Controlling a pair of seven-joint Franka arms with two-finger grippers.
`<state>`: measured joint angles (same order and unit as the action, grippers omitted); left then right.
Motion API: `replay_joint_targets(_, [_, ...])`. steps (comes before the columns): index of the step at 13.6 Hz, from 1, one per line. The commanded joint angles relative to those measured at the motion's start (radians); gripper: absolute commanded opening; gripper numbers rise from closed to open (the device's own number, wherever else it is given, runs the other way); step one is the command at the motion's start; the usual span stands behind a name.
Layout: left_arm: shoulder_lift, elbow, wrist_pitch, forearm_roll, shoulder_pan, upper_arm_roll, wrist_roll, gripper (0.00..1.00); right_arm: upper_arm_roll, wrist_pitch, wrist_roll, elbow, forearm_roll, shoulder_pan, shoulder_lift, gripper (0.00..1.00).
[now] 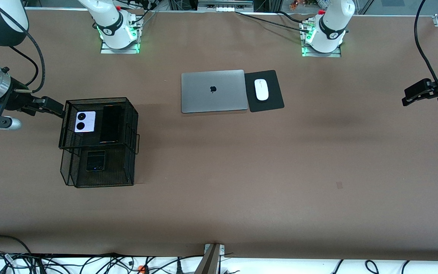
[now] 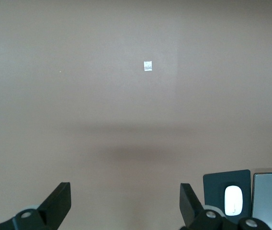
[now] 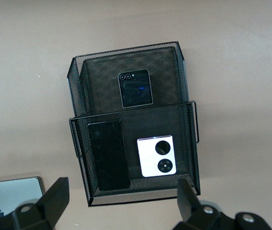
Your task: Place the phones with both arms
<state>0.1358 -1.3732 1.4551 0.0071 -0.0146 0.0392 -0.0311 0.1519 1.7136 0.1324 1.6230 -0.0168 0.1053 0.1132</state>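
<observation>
The lilac-white phone [image 1: 85, 121] and the long black phone [image 1: 111, 124] lie side by side in the upper tray of the mesh basket [image 1: 133, 114]; the black folded phone [image 1: 96, 160] lies in the lower tray. My right hand [image 1: 53, 106], released, hangs beside the basket. My left hand [image 1: 416, 95], released, waits over bare counter [image 1: 242, 182].

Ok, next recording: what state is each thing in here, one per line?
Lilac-white phone: folded, flat in the mesh rack's upper tray.
Slim black phone: flat beside it, same tray.
Black folded phone: flat in the lower tray.
Laptop: lid shut.
Mouse: on its pad.
Right gripper: open, empty, at the rack's edge.
Left gripper: open, empty, over bare table.
</observation>
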Motion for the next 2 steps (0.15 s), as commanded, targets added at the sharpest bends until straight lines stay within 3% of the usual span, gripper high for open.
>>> replay_joint_targets(1, [-0.007,0.009,-0.007,-0.007,0.005,-0.002,-0.004,1.00,0.012,0.009,-0.007,0.025,0.005,0.017,-0.023,1.00])
replay_joint_targets(2, [-0.007,0.009,-0.007,-0.009,0.005,-0.002,-0.004,1.00,0.012,0.009,-0.007,0.021,0.003,0.017,-0.021,1.00])
